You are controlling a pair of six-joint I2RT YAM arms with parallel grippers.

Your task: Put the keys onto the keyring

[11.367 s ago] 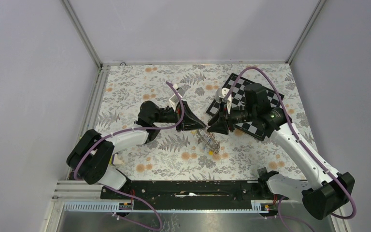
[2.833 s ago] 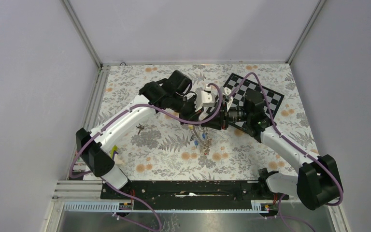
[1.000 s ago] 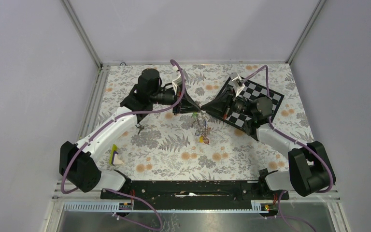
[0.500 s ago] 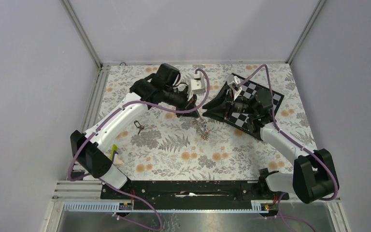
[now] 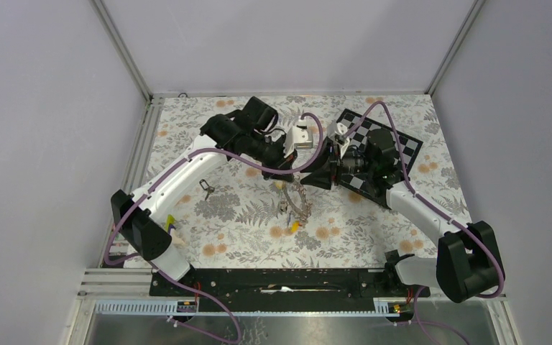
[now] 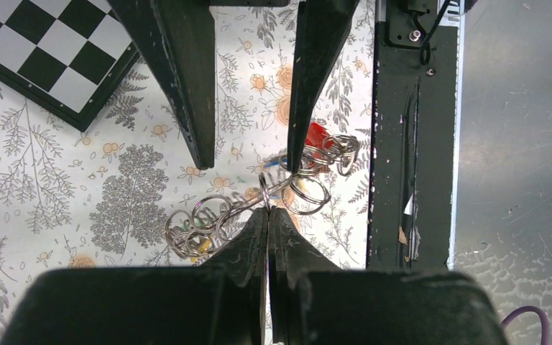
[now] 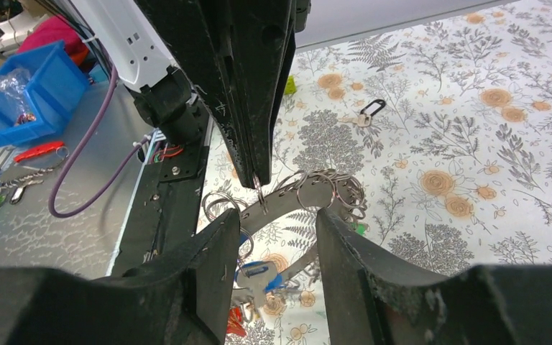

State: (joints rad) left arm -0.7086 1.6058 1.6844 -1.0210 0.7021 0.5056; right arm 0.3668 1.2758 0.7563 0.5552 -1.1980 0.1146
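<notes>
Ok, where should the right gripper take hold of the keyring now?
Probably the bare grey band of the keyring beside the shut left gripper, coming in head-on from the opposite side: that stretch hangs clear, while rings and keys crowd its ends.

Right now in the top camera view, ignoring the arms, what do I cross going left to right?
loose key on a black clip → keyring, lifted off the cloth → chequered board

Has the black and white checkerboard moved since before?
No. The checkerboard lies in the same spot. Its far corner is just as close to the table's back rail, and its right corner is beside the same orange flowers.
</notes>
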